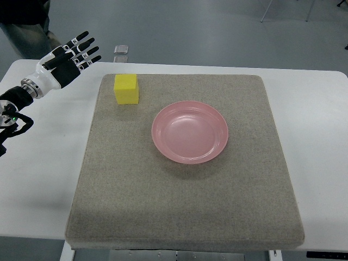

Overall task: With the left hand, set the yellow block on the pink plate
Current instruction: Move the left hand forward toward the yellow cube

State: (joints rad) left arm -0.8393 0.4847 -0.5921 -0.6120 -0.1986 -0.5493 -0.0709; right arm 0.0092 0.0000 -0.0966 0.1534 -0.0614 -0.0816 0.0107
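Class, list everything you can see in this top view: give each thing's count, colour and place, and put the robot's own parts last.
yellow block: one, yellow, far-left corner of the mat, apart from the plate
pink plate: one, pink, empty, middle of the mat
mat: one, grey-beige, covering most of the table
table: one, white, under the mat
small clear object: one, on the floor beyond the table's far edge
left hand: one, black and white, fingers spread, holding nothing, above the table's far-left corner

Yellow block (126, 89), pink plate (190, 131), grey-beige mat (185, 206), white table (38, 185). Upper left, the left hand (69, 58) is white with black fingers.
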